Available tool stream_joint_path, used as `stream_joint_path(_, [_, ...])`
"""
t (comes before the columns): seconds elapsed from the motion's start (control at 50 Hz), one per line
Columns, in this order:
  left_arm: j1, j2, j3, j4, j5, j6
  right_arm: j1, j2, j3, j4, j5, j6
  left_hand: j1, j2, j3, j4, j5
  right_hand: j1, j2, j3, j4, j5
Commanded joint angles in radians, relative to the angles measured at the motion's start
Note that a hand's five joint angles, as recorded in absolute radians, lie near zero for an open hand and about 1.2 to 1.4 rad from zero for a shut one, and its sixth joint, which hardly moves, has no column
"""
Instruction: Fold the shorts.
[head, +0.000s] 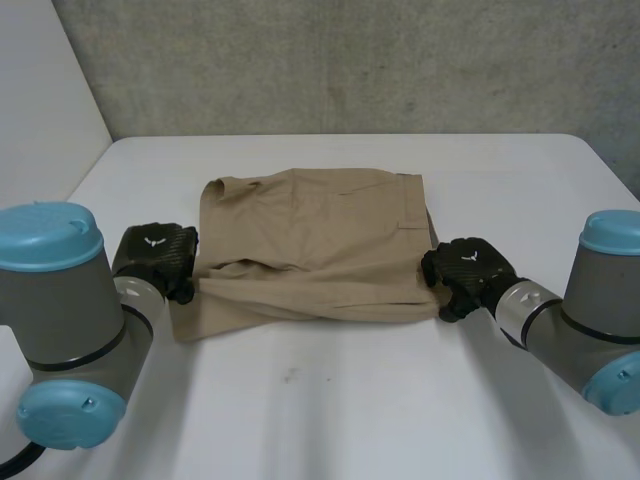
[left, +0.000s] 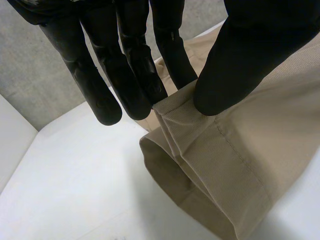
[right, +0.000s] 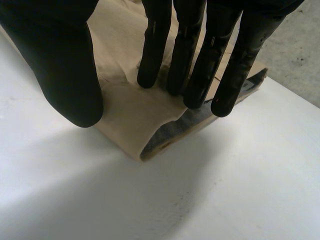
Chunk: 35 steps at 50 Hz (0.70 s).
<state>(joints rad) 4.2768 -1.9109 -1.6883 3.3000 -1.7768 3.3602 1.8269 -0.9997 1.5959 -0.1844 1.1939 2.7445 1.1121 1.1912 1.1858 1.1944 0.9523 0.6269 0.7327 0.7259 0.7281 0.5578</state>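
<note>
Tan shorts lie folded on the white table, waistband side towards my right. My left hand is at the shorts' left front corner. In the left wrist view its thumb presses on a leg hem of the shorts and the fingers stand behind the fold, pinching it. My right hand is at the right front edge. There its straight fingers hover at the shorts near the grey-lined waistband, the thumb spread apart, holding nothing.
A grey wall runs behind the table's far edge. Bare table surface lies in front of the shorts, between my two arms, and along both sides.
</note>
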Motion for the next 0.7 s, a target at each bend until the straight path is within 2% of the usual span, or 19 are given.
stream_joint_path(0.02, [0.0, -0.005, 0.003, -0.007, 0.002, 0.001, 0.002, 0.042, -0.024, -0.058, 0.041, -0.008, 0.284, 0.205, 0.211, 0.202, 0.269, 0.541, 0.436, 0.442, 0.44, 0.436])
stream_joint_path(0.04, [0.0, -0.005, 0.003, -0.007, 0.002, 0.001, 0.003, 0.047, -0.033, -0.061, 0.059, -0.011, 0.284, 0.205, 0.211, 0.202, 0.269, 0.767, 0.661, 0.668, 0.666, 0.662])
stream_joint_path(0.12, [-0.003, 0.012, 0.001, -0.049, 0.002, 0.001, 0.002, 0.015, -0.047, -0.049, 0.082, -0.012, 0.284, 0.205, 0.211, 0.202, 0.269, 0.769, 0.664, 0.67, 0.668, 0.664])
stream_joint_path(0.2, [-0.015, 0.039, -0.001, -0.104, 0.004, 0.013, -0.001, -0.147, -0.024, -0.033, 0.085, -0.006, 0.284, 0.205, 0.211, 0.202, 0.269, 0.769, 0.664, 0.67, 0.668, 0.664])
stream_joint_path(0.22, [-0.015, 0.082, -0.004, -0.134, 0.002, 0.033, -0.001, -0.213, -0.019, -0.009, 0.087, -0.008, 0.284, 0.205, 0.211, 0.202, 0.269, 0.769, 0.664, 0.67, 0.668, 0.664])
stream_joint_path(0.26, [-0.017, 0.163, -0.011, -0.172, 0.004, 0.067, -0.003, -0.243, -0.017, 0.011, 0.085, -0.008, 0.284, 0.205, 0.211, 0.202, 0.269, 0.769, 0.664, 0.67, 0.668, 0.664])
stream_joint_path(0.32, [-0.025, 0.264, -0.017, -0.218, 0.017, 0.105, -0.009, -0.312, -0.03, 0.097, 0.085, -0.009, 0.284, 0.205, 0.211, 0.202, 0.269, 0.769, 0.664, 0.67, 0.668, 0.664])
stream_joint_path(0.36, [-0.026, 0.296, -0.022, -0.234, 0.023, 0.113, -0.008, -0.387, -0.042, 0.23, 0.075, -0.009, 0.284, 0.205, 0.211, 0.202, 0.269, 0.769, 0.664, 0.67, 0.668, 0.664])
stream_joint_path(0.38, [-0.028, 0.379, -0.037, -0.287, 0.046, 0.125, -0.008, -0.404, -0.044, 0.258, 0.072, -0.011, 0.284, 0.205, 0.211, 0.202, 0.269, 0.769, 0.664, 0.67, 0.668, 0.664])
stream_joint_path(0.46, [-0.022, 0.49, -0.07, -0.411, 0.1, 0.137, -0.009, -0.456, -0.047, 0.402, 0.075, -0.035, 0.284, 0.205, 0.211, 0.202, 0.269, 0.769, 0.664, 0.67, 0.668, 0.664])
stream_joint_path(0.52, [-0.018, 0.532, -0.093, -0.505, 0.131, 0.151, -0.009, -0.47, -0.019, 0.554, 0.078, -0.159, 0.284, 0.205, 0.211, 0.202, 0.269, 0.769, 0.664, 0.67, 0.668, 0.664])
stream_joint_path(0.56, [-0.018, 0.565, -0.126, -0.6, 0.154, 0.169, -0.011, -0.471, -0.01, 0.585, 0.081, -0.192, 0.284, 0.205, 0.211, 0.202, 0.269, 0.769, 0.664, 0.67, 0.668, 0.664])
stream_joint_path(0.58, [-0.018, 0.578, -0.137, -0.629, 0.16, 0.174, -0.012, -0.479, 0.021, 0.688, 0.082, -0.286, 0.284, 0.205, 0.211, 0.202, 0.269, 0.769, 0.664, 0.67, 0.668, 0.664])
stream_joint_path(0.6, [-0.02, 0.599, -0.158, -0.675, 0.168, 0.179, -0.012, -0.485, 0.032, 0.726, 0.082, -0.317, 0.284, 0.205, 0.211, 0.202, 0.269, 0.769, 0.664, 0.67, 0.668, 0.664])
stream_joint_path(0.7, [-0.028, 0.648, -0.189, -0.75, 0.186, 0.18, -0.014, -0.571, 0.085, 0.911, 0.064, -0.453, 0.284, 0.205, 0.211, 0.202, 0.269, 0.769, 0.664, 0.67, 0.668, 0.664])
